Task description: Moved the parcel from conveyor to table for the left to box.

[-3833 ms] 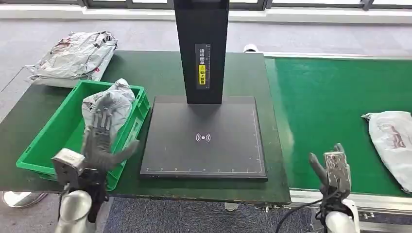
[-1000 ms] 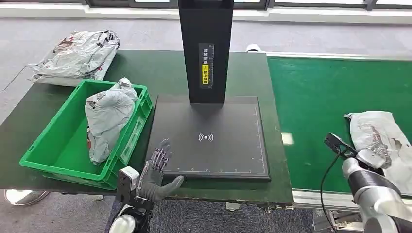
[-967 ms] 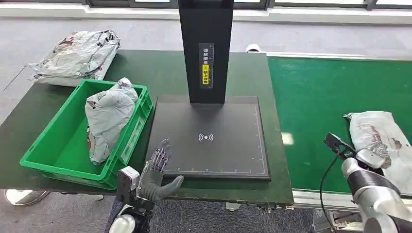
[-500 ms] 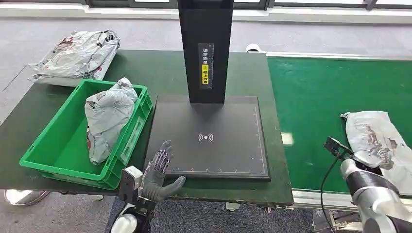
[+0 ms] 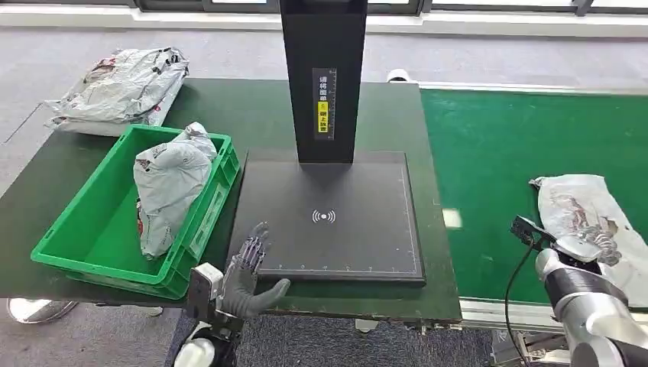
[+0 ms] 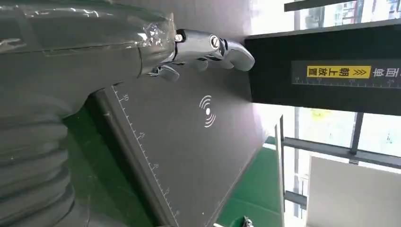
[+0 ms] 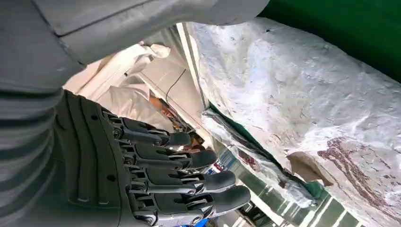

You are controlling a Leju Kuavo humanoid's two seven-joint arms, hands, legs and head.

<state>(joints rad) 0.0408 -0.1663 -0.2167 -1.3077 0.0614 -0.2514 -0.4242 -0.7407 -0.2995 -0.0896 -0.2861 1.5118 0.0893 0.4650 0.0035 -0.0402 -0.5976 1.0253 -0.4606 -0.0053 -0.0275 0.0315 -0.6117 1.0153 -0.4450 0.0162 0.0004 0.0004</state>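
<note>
Crinkled glossy plastic parcel (image 5: 592, 222) on matt green conveyor (image 5: 504, 168).

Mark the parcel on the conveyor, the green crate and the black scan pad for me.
parcel on the conveyor (image 5: 581, 214), head view, middle of the grey bag.
green crate (image 5: 92, 210), head view, bare inner floor left of the bag inside.
black scan pad (image 5: 359, 229), head view, flat surface right of the white symbol.

The black post (image 5: 321, 76) blocks the scan pad's (image 5: 328, 222) far edge — bare green belt (image 5: 497, 168) lies between pad and parcel (image 5: 588, 222).
</note>
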